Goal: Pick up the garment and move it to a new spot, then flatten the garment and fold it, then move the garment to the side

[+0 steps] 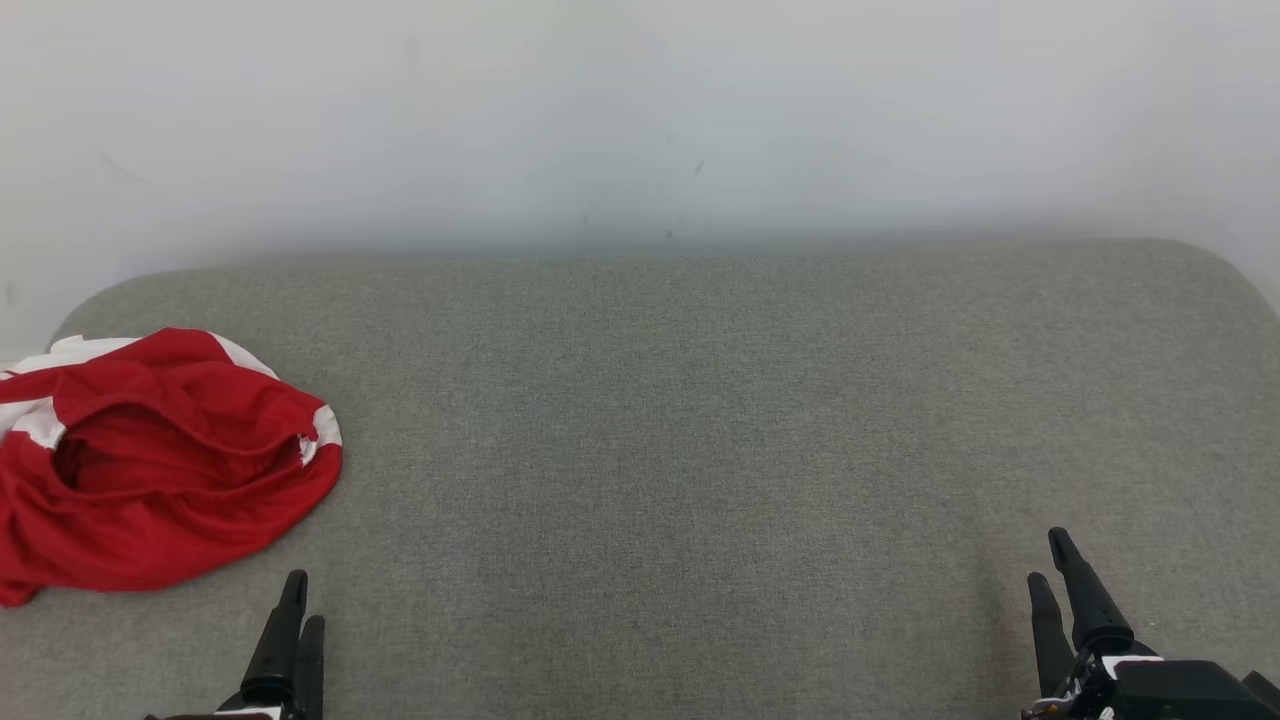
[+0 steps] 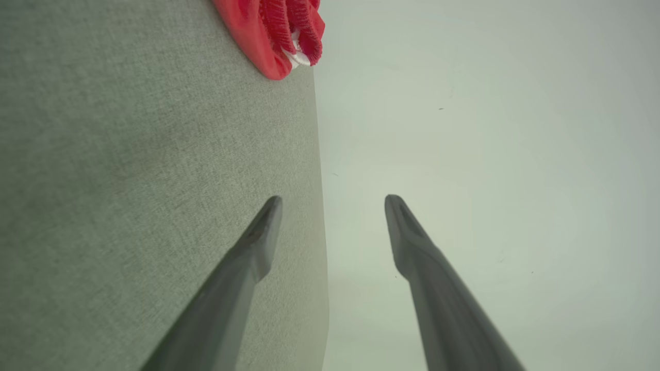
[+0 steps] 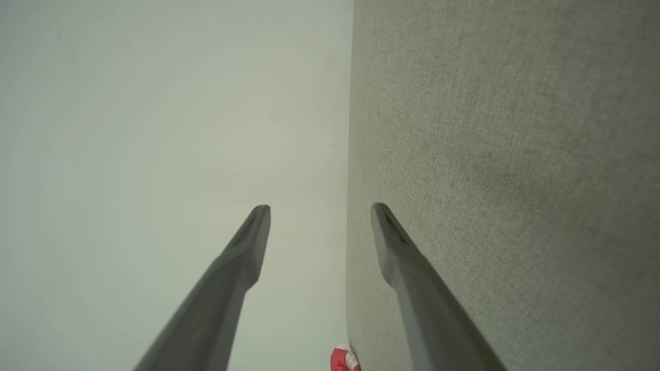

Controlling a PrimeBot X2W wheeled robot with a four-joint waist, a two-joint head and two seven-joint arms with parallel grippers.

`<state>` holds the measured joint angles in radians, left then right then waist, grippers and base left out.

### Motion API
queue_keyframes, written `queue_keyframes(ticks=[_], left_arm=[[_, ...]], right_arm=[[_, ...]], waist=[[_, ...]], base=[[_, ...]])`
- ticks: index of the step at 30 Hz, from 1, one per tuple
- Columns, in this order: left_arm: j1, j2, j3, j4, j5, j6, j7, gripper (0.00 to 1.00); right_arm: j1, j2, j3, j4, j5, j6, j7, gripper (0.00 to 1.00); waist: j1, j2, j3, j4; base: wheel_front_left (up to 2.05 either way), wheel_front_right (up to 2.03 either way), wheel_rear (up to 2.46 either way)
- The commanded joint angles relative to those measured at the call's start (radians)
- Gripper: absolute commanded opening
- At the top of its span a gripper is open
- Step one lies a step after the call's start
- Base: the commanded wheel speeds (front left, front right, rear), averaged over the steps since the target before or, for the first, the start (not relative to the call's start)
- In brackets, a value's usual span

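The garment runs off the head view's left edge (crumpled, kind unclear); the left gripper and right gripper are cut off below.

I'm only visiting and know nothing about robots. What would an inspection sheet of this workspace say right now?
Surface: grey fabric surface, flat, with rounded far corners.
Job's things: red and white garment, crumpled in a heap at the left end, not yet picked up.
Clutter: nothing seen.
Grippers: left gripper and right gripper both open, holding nothing, apart from the garment.
Cables: nothing seen.
Surroundings: pale wall behind the surface.
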<state>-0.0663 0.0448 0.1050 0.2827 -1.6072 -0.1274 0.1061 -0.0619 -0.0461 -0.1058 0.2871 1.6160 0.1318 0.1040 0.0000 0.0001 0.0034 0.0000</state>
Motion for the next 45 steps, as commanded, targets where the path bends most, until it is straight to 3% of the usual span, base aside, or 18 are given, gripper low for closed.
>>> queue_keyframes(ticks=[1, 9, 21, 45], left_arm=[[-0.016, 0.003, -0.004, -0.025, 0.012, -0.001, -0.01, 1.0], [-0.01, 0.003, -0.007, -0.057, 0.096, -0.002, -0.05, 1.0], [-0.005, 0.004, -0.01, -0.102, 0.314, 0.011, -0.1, 1.0], [0.028, 0.028, -0.07, -0.158, 0.855, 0.067, -0.189, 1.0]], right_arm=[[-0.018, -0.002, 0.01, -0.023, -0.012, 0.0, -0.009, 1.0], [-0.013, -0.011, 0.046, -0.041, -0.075, 0.0, -0.05, 1.0], [-0.008, -0.016, 0.076, -0.066, -0.268, 0.0, -0.099, 1.0], [0.006, -0.025, 0.148, -0.1, -0.724, -0.001, -0.188, 1.0]], waist=[[0.0, -0.0001, 0.0, 0.0], [0.0, -0.0001, 0.0, 0.0], [0.0, -0.0001, 0.0, 0.002], [0.0, -0.0001, -0.003, 0.005]], base=[[0.0, 0.0, 0.0], [0.0, 0.0, 0.0], [0.0, 0.0, 0.0], [0.0, 0.0, 0.0]])
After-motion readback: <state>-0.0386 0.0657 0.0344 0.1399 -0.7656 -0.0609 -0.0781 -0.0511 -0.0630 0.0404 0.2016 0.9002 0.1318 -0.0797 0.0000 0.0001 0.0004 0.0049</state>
